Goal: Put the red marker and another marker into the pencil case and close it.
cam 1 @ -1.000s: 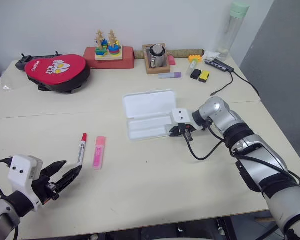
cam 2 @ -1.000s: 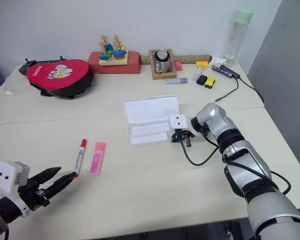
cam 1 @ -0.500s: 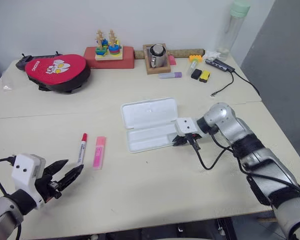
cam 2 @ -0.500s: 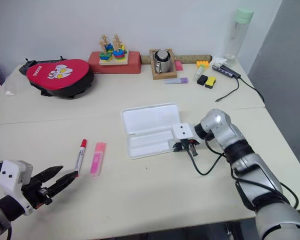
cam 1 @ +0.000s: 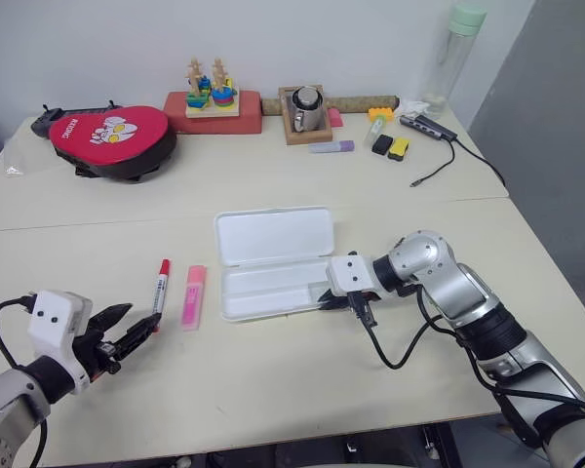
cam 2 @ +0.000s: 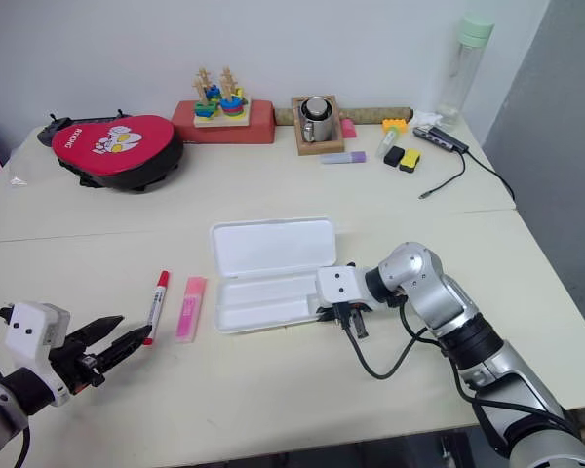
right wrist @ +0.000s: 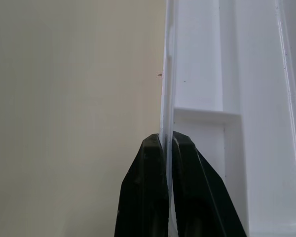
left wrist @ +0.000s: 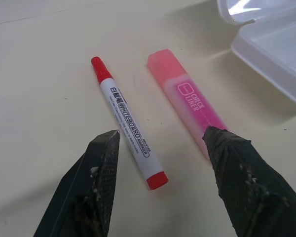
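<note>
The white pencil case (cam 1: 273, 234) lies open in the middle of the table, both halves empty. My right gripper (cam 1: 332, 301) is shut on the rim of the case's near half at its right end; the right wrist view shows the fingers (right wrist: 149, 187) pinching that thin wall. Left of the case lie the red marker (cam 1: 160, 286) and the pink highlighter (cam 1: 193, 296), side by side and apart. My left gripper (cam 1: 135, 332) hovers open just short of the marker's near end. In the left wrist view, the marker (left wrist: 128, 123) and highlighter (left wrist: 187, 101) lie ahead of its spread fingers.
Along the table's far side are a red padded pouch (cam 1: 112, 136), a wooden stacking toy (cam 1: 210, 93), a metal cup in a wooden tray (cam 1: 305, 112), a lilac highlighter (cam 1: 331, 147), small blocks (cam 1: 390, 146), a cabled hub (cam 1: 427, 127) and a bottle (cam 1: 451, 54).
My right gripper has dragged the open case left and nearer to me, closer to the markers. The left gripper has stayed almost where it was, still open.
</note>
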Tool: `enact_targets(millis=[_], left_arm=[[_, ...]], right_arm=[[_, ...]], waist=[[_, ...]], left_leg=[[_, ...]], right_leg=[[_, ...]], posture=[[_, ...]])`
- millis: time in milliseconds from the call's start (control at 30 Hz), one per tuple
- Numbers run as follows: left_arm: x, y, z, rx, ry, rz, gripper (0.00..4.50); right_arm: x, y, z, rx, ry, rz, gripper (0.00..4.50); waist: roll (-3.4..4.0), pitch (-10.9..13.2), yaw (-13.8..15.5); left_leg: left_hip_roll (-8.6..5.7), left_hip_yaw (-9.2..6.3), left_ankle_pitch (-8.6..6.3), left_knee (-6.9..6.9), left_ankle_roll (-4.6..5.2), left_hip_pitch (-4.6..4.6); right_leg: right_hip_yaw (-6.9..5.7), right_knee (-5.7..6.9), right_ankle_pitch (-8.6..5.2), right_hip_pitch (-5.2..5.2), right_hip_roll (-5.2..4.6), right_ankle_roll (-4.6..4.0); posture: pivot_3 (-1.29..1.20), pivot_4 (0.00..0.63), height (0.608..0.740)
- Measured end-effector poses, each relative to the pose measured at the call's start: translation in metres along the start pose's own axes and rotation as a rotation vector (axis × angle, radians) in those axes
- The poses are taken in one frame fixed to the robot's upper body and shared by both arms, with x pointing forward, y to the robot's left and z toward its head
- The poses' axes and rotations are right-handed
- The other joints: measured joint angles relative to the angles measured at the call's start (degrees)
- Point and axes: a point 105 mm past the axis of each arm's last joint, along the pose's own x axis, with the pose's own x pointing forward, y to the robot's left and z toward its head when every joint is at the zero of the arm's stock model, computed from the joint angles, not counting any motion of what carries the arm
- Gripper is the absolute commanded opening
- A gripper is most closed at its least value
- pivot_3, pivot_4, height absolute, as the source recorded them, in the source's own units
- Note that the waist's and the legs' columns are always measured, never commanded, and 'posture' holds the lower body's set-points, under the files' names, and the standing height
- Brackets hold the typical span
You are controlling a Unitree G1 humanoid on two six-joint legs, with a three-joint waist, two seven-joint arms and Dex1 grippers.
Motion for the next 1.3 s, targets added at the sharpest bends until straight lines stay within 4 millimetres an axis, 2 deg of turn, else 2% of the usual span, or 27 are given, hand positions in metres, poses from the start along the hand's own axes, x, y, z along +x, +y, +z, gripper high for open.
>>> enact_targets(millis=[100, 333, 600, 733, 900, 1033, 1233, 1300], left_arm=[[0.000, 0.001, 0.002, 0.012, 0.002, -0.001, 2.94], [0.001, 0.004, 0.006, 0.030, 0.001, -0.003, 2.94], [0.002, 0.006, 0.006, 0.028, 0.002, -0.002, 2.94], [0.002, 0.006, 0.006, 0.024, 0.002, -0.001, 2.94], [0.005, 0.012, 0.013, 0.013, -0.030, 0.044, 2.94], [0.010, 0.019, 0.018, 0.002, -0.049, 0.112, 2.94], [0.016, 0.021, 0.014, -0.021, -0.037, 0.160, 2.94], [0.022, 0.028, 0.010, -0.034, -0.022, 0.231, 2.94]], right_arm=[[0.002, 0.004, -0.002, 0.018, 0.008, 0.008, 0.05], [-0.005, 0.015, -0.021, 0.029, 0.100, 0.038, 1.68], [-0.009, 0.012, -0.020, 0.057, 0.094, 0.024, 3.56], [-0.021, 0.011, -0.010, 0.082, 0.059, 0.037, 3.56], [-0.051, 0.005, 0.004, 0.102, 0.009, 0.013, 3.56], [-0.058, 0.004, 0.015, 0.136, -0.051, 0.006, 3.56], [-0.065, -0.002, 0.024, 0.157, -0.095, -0.029, 3.56], [-0.066, -0.007, 0.027, 0.152, -0.105, -0.063, 3.56]], waist=[[0.01, 0.00, -0.01], [-0.01, 0.00, 0.02], [-0.01, -0.01, 0.00], [0.00, 0.00, 0.02], [-0.01, -0.01, 0.15], [-0.01, -0.01, 0.15], [-0.01, -0.01, 0.14], [-0.02, -0.01, 0.16]], left_leg=[[0.00, 0.00, 0.00, -0.02, 0.00, 0.00], [0.00, 0.00, 0.00, 0.00, 0.00, 0.00], [0.00, 0.01, 0.00, 0.00, 0.00, 0.00], [0.00, 0.01, 0.00, 0.00, 0.00, 0.00], [0.00, -0.03, 0.00, 0.01, 0.00, 0.00], [0.00, -0.02, 0.00, 0.01, 0.00, 0.00], [0.00, -0.01, 0.00, 0.00, 0.00, 0.00], [-0.01, -0.04, 0.00, 0.01, 0.01, 0.00]], right_leg=[[0.00, 0.00, -0.01, -0.01, 0.00, 0.00], [0.00, -0.01, -0.01, 0.00, 0.00, 0.00], [0.00, -0.01, 0.00, 0.00, 0.00, 0.01], [0.00, -0.02, 0.00, 0.00, 0.00, 0.01], [-0.04, -0.02, -0.01, 0.02, 0.00, 0.01], [-0.02, -0.02, 0.00, 0.02, 0.00, 0.02], [-0.02, -0.02, 0.00, 0.01, 0.00, 0.02], [-0.03, 0.01, 0.01, 0.02, 0.00, 0.03]], posture=[[0.00, 0.150, 0.740], [0.00, 0.150, 0.740], [0.00, 0.150, 0.740], [0.00, 0.150, 0.740], [0.00, 0.150, 0.740], [0.00, 0.150, 0.740], [0.00, 0.150, 0.740], [0.00, 0.150, 0.740]])
